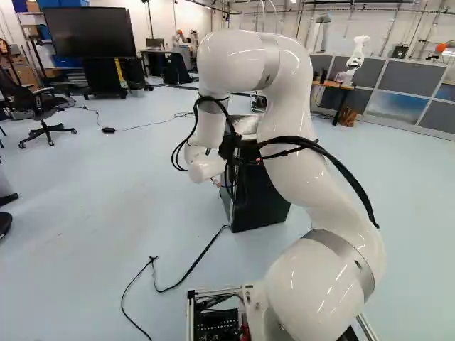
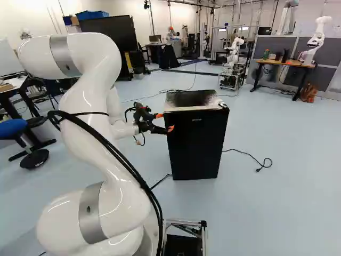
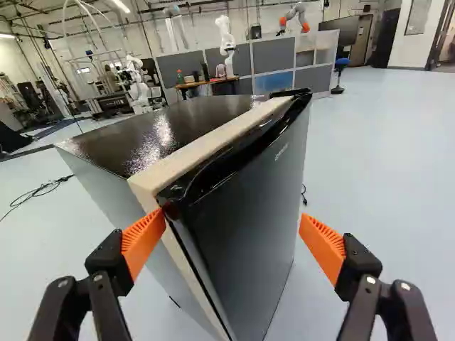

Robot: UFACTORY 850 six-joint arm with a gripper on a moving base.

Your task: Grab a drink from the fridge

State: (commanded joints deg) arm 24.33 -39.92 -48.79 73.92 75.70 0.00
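Though near, fridge (image 3: 245, 206) before partitions (image 3: 274, 57).

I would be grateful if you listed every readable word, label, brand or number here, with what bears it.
Pale label on the fridge door: too small to read.
Dark mark on the silver band of the arm: too small to read.
No text reads clearly.

arm (image 1: 306, 160): glossy white, rounded, tubular | joint bands (image 1: 344, 257): satin grey, a dark dot on one | cables (image 1: 348, 172): black, bundled | gripper (image 2: 164, 122): black, angular | pads (image 3: 144, 240): orange, ribbed | screws (image 3: 370, 280): silvery, round-headed
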